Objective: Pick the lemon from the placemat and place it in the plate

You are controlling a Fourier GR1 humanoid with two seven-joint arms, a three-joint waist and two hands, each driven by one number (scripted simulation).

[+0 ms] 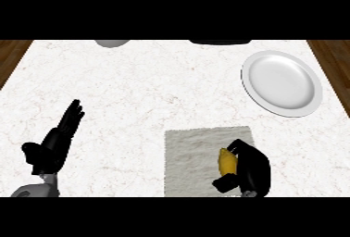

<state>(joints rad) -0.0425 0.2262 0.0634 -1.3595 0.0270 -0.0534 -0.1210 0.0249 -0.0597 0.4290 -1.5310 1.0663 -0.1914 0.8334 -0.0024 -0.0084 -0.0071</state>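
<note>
Two things sit at the far edge of the counter (137, 92), both cut off by the view: a pale grey rounded object (113, 43) far left of centre and a flat black object (220, 42) far right of centre. Neither lies btwn the mat and the plate; the stretch of counter there is bare.

The lemon (226, 161) is yellow, oval, w/ its long side running near to far. It lies on the placemat (191, 157), near right part. The right hand (252, 169), black and glossy, is curled round the lemon from the right side, fingers at its far end and thumb at its near end, so only the left flank of the fruit shows. The mat is grey, rough like woven cloth, roughly square.

The plate (282, 83) is white, smooth, round w/ a raised rim, far right, well apart from the mat.

The left hand (54, 146) rests near left, fingers straight and together pointing far, holding nothing.

The counter top is white marble w/ faint reddish veins; dark wood shows at both far corners.
</note>
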